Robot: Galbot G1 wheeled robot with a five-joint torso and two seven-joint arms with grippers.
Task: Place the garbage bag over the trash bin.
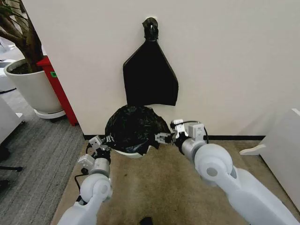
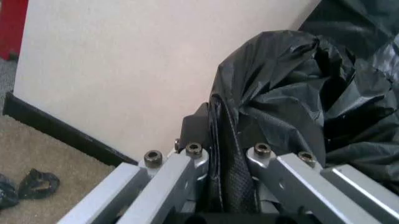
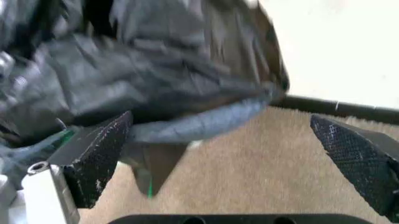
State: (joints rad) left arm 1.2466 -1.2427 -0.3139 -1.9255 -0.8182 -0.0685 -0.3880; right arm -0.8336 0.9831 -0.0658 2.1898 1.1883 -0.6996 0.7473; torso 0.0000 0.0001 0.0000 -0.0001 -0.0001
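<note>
Against a cream wall, on tan carpet: thin glossy black plastic garbage bag (image 1: 133,127) draped over small round cream-white plastic trash bin (image 1: 132,152). Left gripper (image 2: 225,161) pinching a fold at the bag's left edge. Right gripper (image 1: 165,137) just beside the right hem, fingers (image 3: 100,154) spread wide. Probably light, limp, slippery; best gripped at the hem
</note>
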